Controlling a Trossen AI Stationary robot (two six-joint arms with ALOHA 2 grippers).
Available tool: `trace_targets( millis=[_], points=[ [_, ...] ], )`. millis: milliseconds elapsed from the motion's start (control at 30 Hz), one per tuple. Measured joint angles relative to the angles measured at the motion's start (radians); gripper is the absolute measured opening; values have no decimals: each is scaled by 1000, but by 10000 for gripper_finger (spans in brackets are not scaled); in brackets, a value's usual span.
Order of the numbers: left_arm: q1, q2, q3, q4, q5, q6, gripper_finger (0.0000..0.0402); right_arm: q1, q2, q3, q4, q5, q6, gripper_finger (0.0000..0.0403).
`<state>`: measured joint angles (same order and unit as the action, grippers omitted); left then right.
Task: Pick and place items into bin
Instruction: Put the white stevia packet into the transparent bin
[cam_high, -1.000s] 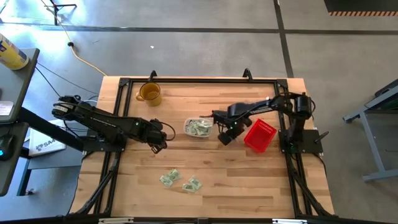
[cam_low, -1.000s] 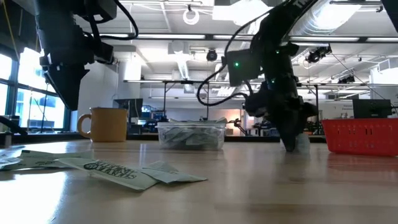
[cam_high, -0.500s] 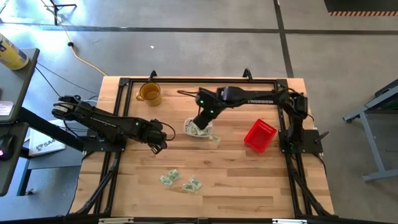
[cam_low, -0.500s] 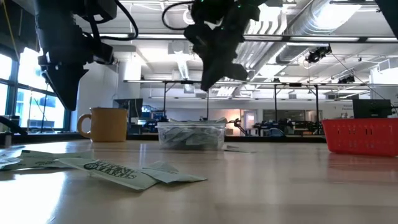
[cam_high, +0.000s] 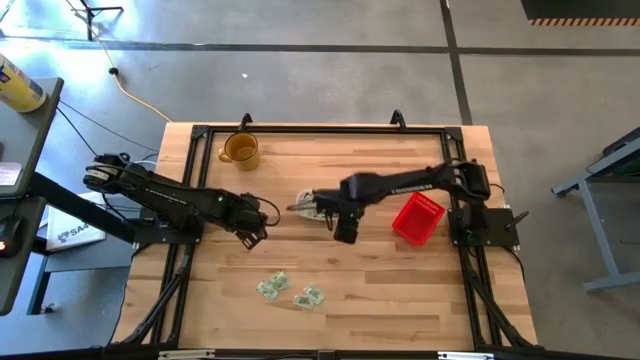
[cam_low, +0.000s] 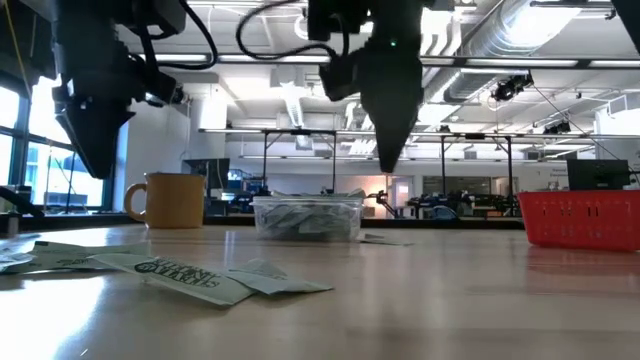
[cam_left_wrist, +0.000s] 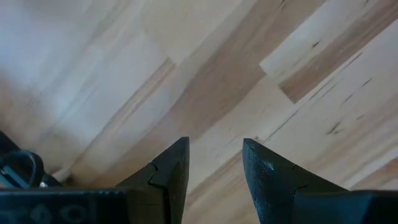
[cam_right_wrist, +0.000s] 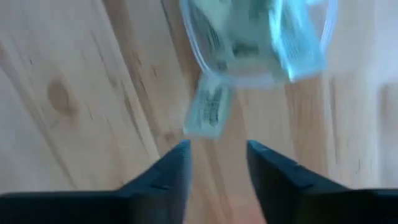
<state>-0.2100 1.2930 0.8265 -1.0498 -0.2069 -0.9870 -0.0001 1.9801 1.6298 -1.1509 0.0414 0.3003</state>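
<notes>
The right gripper (cam_high: 343, 231) hangs over the table just beside the bin (cam_high: 318, 205), on the side toward the red basket (cam_high: 417, 217), and its fingers (cam_right_wrist: 273, 180) are spread with nothing between them. From this gripper the nearest item is a stray packet (cam_right_wrist: 209, 113) that lies flat on the wood directly ahead of the fingertips, touching or almost touching the wall of the bin. Its long axis seems to run roughly in line with the gripper's forward direction, so the open fingers would straddle its narrow width; this is a judgement from the right wrist view, which is blurred. The bin itself already holds several packets. The right arm is stretched from its base at the right edge across the middle of the table, with the wrist bent down toward the board. The left gripper (cam_high: 250, 233) waits on the other side of the bin, well apart from it, fingers (cam_left_wrist: 171, 171) also parted over bare wood. More packets (cam_high: 290, 289) lie near the front edge of the table, between the two arms and somewhat closer to the left one, so that arm looks better placed for them, while the right arm is clearly nearer to the stray packet by the bin.
</notes>
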Motion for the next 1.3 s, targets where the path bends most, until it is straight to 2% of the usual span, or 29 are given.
trace_targets(
  millis=[67, 133, 267, 333, 433, 533, 600, 700, 833, 967, 1067, 1200, 1233, 1300],
  points=[
    [0, 0, 0, 4, -13, 12, 184, 35, -6, -34, 68, 51, -13, 170],
    [0, 0, 0, -1, -16, 14, 184, 61, -7, -101, 127, 50, -14, 207],
    [0, 0, 0, -7, -8, 15, 184, 98, -41, -285, 314, -56, 6, 252],
    [0, 0, 0, -7, -7, 15, 184, 100, -72, -368, 388, -75, 70, 259],
    [0, 0, 0, -7, -7, 14, 184, 83, -126, -454, 466, -27, 144, 260],
    [0, 0, 0, -3, -14, 25, 184, 58, -169, -482, 579, 42, 127, 260],
    [1, 0, 0, 6, -18, 39, 184, 40, -166, -500, 596, 67, 119, 261],
    [1, 0, 0, 5, -20, 40, 184, 9, -133, -534, 654, 18, 103, 260],
    [1, 0, 0, 4, -20, 37, 184, -7, -108, -561, 732, 26, 99, 253],
    [0, 0, 0, 4, -20, 25, 184, -27, -97, -562, 750, 17, 102, 222],
    [0, 0, 0, 4, -20, 17, 184, -39, -88, -561, 707, 18, 81, 159],
    [1, 0, 0, 5, -21, 17, 184, -48, -94, -560, 658, -31, 85, 40],
    [1, 0, 0, 4, -21, 17, 184, -49, -100, -560, 647, -57, 88, 20],
    [0, 0, 0, 4, -21, 17, 184, -42, -122, -552, 605, -118, 106, 16]
  ],
)
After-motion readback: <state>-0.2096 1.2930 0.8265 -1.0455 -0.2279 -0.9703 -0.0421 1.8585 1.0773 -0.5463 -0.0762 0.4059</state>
